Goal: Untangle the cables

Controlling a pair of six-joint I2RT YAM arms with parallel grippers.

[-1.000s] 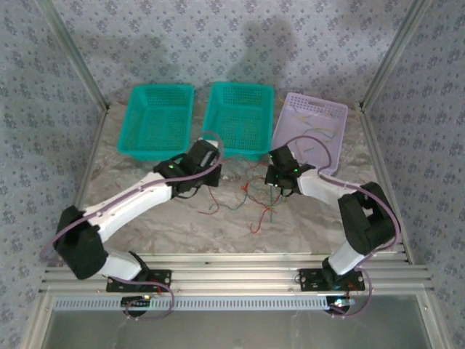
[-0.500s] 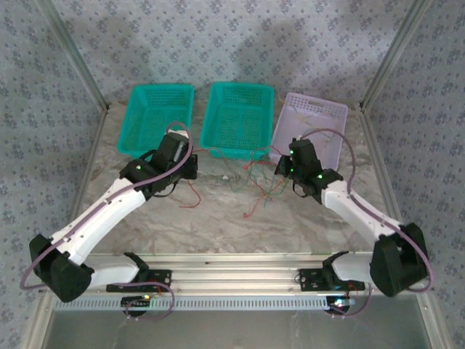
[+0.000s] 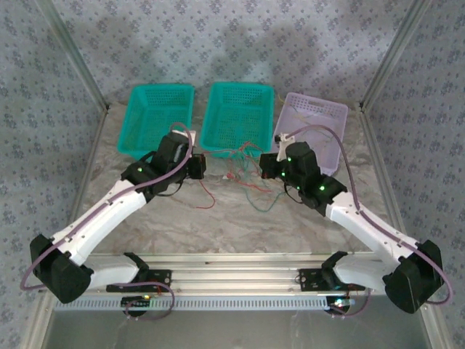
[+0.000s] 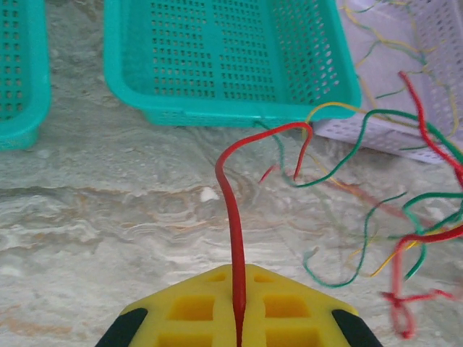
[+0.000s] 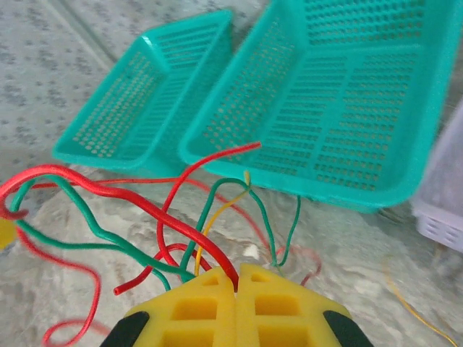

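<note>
Thin red, green and yellow cables [image 3: 231, 174] hang tangled between the left tool [image 4: 239, 307] and right tool [image 5: 236, 289]. One red strand [image 4: 231, 217] is pinched in the left, one in the right.

Three baskets [image 3: 237, 120] in a row behind, cables [image 3: 232, 176] on table [image 3: 218, 229] before them

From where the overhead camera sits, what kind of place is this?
Likely a robot test cell: left arm and right arm bolted to an aluminium rail, patterned backdrop panels enclosing the marble-look tabletop, teal baskets beside tangled cables.
</note>
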